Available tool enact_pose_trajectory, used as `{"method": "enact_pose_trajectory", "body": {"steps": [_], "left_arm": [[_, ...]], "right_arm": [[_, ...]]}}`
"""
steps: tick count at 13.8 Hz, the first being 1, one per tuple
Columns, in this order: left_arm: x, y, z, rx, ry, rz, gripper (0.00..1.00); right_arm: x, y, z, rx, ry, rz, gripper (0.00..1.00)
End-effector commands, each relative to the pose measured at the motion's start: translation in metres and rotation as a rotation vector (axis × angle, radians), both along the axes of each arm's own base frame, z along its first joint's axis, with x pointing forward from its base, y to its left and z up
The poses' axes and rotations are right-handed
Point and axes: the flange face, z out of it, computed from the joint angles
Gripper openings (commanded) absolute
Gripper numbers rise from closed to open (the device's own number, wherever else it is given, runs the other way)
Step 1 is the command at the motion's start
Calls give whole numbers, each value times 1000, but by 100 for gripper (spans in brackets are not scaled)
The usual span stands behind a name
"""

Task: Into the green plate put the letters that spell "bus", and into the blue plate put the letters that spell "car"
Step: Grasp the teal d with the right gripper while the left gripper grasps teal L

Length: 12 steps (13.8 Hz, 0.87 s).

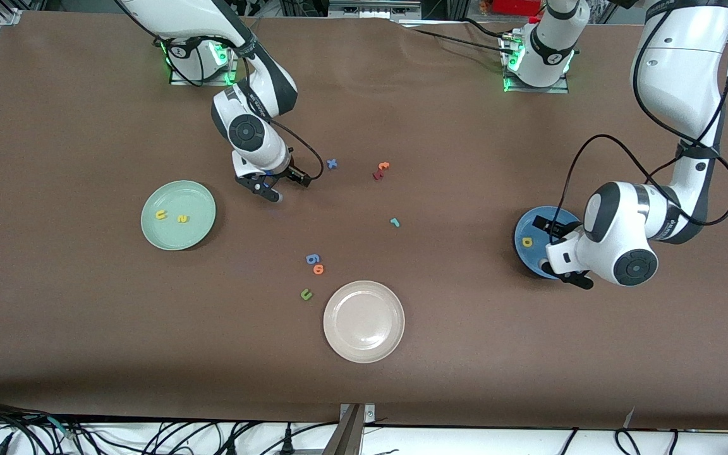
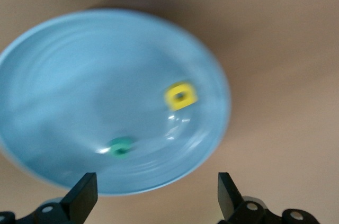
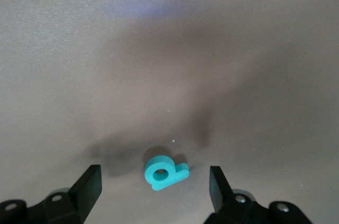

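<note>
While my left gripper [image 2: 153, 203] hung over the blue plate [image 1: 528, 222] with jaws spread and empty, the yellow a [image 2: 180, 96] and teal c [image 2: 121, 146] lay in it. Farther from the camera, the green plate [image 1: 203, 208] held the yellow u [image 1: 160, 215] and s [image 1: 182, 218]. The teal r [image 1: 394, 222] lay unclaimed on the table. Farthest, my right gripper [image 3: 154, 192] stood open around the teal b [image 3: 163, 171]
</note>
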Motion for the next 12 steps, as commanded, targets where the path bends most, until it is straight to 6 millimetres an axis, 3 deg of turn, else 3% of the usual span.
{"method": "enact_pose_trajectory", "body": {"steps": [1,3,6,8,10,12], "left_arm": [[10,-60,29,6,-44,86,100],[8,-121,39,47,-99,162,100],[2,-184,46,29,-172,289,100],[-11,-230,46,41,-209,331,100],[-24,-269,30,66,-223,404,100],[-28,-293,16,71,-256,478,100]], "right_arm": [[-8,-4,-3,9,-7,-19,86],[-10,-4,-4,7,-5,-17,72],[-11,-1,-4,11,-5,-10,55],[-12,-1,-4,10,-4,-10,54],[-16,2,-4,11,0,-1,54],[-16,3,-4,12,0,0,54]]}}
